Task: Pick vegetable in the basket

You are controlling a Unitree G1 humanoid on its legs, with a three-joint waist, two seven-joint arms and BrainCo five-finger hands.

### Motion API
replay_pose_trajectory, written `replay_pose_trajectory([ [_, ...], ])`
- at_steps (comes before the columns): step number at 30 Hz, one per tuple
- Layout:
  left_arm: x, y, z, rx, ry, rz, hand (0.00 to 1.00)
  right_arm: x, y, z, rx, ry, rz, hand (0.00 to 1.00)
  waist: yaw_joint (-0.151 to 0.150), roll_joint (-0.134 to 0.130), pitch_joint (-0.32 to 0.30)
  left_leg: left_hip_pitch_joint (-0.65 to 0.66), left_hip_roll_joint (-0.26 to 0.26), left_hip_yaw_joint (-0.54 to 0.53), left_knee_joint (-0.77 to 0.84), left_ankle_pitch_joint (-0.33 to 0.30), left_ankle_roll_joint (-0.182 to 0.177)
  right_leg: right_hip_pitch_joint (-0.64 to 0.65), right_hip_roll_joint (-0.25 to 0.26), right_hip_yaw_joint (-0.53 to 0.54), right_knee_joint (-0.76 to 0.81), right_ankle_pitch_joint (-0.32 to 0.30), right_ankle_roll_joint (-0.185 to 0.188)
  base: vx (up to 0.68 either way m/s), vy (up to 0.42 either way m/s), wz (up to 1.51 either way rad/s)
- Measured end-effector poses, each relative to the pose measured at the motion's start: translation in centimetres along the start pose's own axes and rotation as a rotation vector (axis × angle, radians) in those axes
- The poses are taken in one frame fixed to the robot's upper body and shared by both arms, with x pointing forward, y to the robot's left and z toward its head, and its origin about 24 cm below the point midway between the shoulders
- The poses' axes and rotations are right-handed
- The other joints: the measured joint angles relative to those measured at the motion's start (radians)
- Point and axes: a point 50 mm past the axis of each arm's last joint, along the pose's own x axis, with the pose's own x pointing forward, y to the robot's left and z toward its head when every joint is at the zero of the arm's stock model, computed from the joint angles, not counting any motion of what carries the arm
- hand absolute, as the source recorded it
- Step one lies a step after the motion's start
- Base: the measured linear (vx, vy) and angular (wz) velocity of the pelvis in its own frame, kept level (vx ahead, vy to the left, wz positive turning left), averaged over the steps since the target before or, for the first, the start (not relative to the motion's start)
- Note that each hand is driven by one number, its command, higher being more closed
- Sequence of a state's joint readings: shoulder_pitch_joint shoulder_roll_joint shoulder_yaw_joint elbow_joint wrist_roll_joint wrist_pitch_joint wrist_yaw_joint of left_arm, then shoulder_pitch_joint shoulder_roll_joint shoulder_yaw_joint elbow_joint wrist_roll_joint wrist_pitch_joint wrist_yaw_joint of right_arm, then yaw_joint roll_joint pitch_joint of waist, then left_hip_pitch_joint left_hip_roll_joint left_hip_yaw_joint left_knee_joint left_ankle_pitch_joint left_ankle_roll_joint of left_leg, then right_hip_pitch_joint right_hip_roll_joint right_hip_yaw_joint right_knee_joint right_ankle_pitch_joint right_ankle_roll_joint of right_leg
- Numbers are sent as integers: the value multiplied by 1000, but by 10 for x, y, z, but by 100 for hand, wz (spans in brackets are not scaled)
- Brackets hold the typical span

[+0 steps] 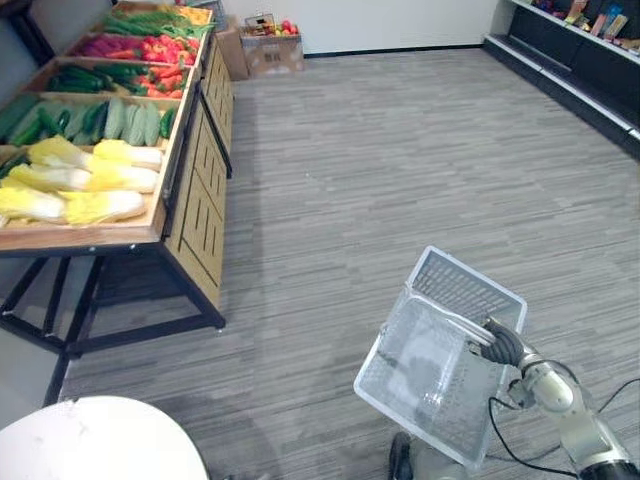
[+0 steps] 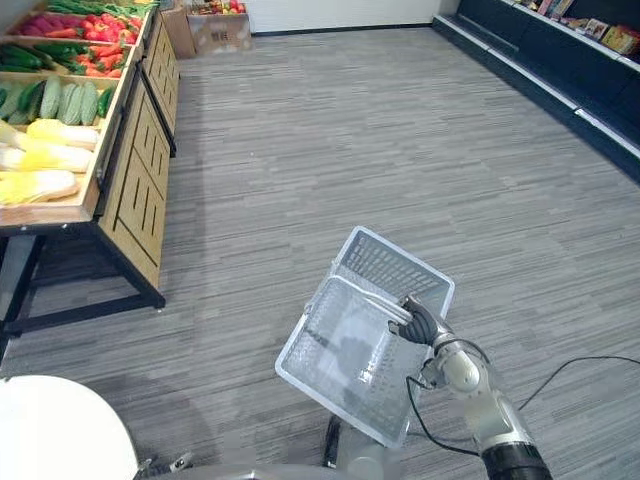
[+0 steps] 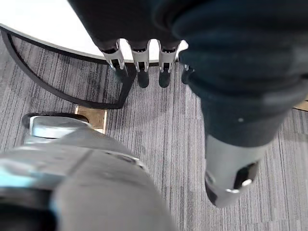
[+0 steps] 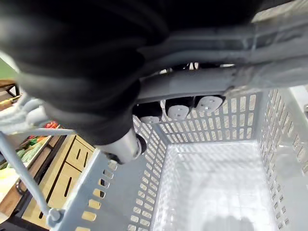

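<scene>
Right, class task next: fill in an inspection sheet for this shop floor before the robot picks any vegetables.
Surface: grey striped floor.
Job's things: pale mesh basket, no vegetable inside; cabbages and cucumbers on wooden stand.
Clutter: white round table; cardboard box.
Hands: right hand, fingers curled round the basket handle; left hand, fingers straight, holding nothing.
Cables: thin black ones along the right arm.
Surroundings: dark shelving.
</scene>
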State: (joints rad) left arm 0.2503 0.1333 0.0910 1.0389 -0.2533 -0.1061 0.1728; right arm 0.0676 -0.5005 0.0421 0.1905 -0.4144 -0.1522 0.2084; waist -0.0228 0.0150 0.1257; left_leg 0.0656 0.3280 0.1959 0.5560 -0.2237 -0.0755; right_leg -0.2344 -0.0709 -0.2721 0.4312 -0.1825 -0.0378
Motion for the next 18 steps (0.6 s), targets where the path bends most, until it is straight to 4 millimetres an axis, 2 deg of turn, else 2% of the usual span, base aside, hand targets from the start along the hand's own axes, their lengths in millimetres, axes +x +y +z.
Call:
replay_pose_trajectory([
  [1, -1, 0, -4, -7, 10, 3, 0, -1, 1, -1, 1, 2, 4, 100, -1, 4, -2, -28, 17, -2, 65, 42, 22, 22, 11, -3, -12, -9, -6, 418, -234, -5],
  [2, -3, 0, -9, -25, 23, 10, 0, -2, 2, -1, 2, 5, 13, 100, 2, -1, 2, -95, 45, -23, 197, 105, 53, 67, 30, -2, -46, -25, -19, 425, -180, -1],
  [4, -3, 0, -10, -34, 25, 15, 0, -5, 5, -3, 7, 18, 26, 100, 7, 1, 2, -198, 22, -52, 398, 69, 48, 142, 40, -1, -99, -52, -39, 433, -128, 5],
  [6, -4, 1, -14, -32, 36, 20, 0, -10, 12, -8, 15, 41, 45, 100, 25, -11, 8, -260, -54, -34, 419, 27, 51, 242, 28, -9, -152, -59, -39, 442, -73, 9],
  [8, -5, 0, -16, -29, 45, 17, 0, -11, 15, -9, 25, 48, 50, 100, 30, -22, 14, -303, -114, 29, 310, 11, 57, 315, 10, -29, -192, -65, -33, 380, -35, 19],
  [10, -5, -3, -17, -28, 46, 6, 0, -11, 16, -9, 25, 50, 48, 100, 43, -31, 19, -360, -232, 69, 26, 25, 51, 374, -25, -50, -238, -65, -32, 379, 11, 22],
  [11, -5, -3, -17, -21, 45, 5, 0, -11, 15, -10, 25, 51, 47, 100, 48, -30, 20, -363, -259, 64, -81, 53, 41, 385, -29, -50, -248, -63, -30, 464, 68, 10],
  [12, -6, -2, -18, -9, 44, 4, 0, -10, 16, -10, 27, 55, 52, 100, 63, -21, 21, -362, -291, 47, -301, 134, 32, 412, -26, -50, -269, -61, -26, 303, 62, -2],
  [13, -8, -1, -21, -4, 48, 7, 0, -8, 18, -11, 28, 56, 59, 100, 69, -16, 21, -363, -294, 34, -390, 170, 29, 426, -18, -49, -278, -61, -26, 387, 110, -16],
  [14, -9, 2, -26, -3, 60, 13, 0, -6, 20, -12, 35, 62, 68, 100, 81, -3, 27, -381, -274, 7, -480, 202, 24, 458, -4, -44, -292, -66, -19, 333, 138, -33],
  [15, -11, 4, -30, -9, 71, 22, 0, -4, 23, -10, 36, 55, 78, 100, 94, 1, 28, -417, -238, 2, -484, 203, 23, 490, 2, -27, -304, -91, 15, 417, 179, -38],
  [16, -12, 5, -34, -13, 80, 24, 0, -3, 25, -10, 35, 54, 81, 100, 99, 4, 30, -428, -224, 8, -481, 203, 23, 507, 4, -15, -312, -108, 40, 536, 287, -35],
  [17, -15, 5, -42, -18, 103, 28, 0, -5, 26, -13, 37, 61, 74, 100, 102, 17, 37, -431, -197, 29, -455, 264, 27, 553, 5, -3, -321, -142, 74, 536, 330, -5],
  [18, -14, 2, -39, -17, 96, 21, 0, -5, 30, -16, 49, 80, 70, 100, 100, 8, 42, -429, -211, 59, -410, 347, 63, 583, -28, -4, -309, -151, 79, 534, 356, 6],
])
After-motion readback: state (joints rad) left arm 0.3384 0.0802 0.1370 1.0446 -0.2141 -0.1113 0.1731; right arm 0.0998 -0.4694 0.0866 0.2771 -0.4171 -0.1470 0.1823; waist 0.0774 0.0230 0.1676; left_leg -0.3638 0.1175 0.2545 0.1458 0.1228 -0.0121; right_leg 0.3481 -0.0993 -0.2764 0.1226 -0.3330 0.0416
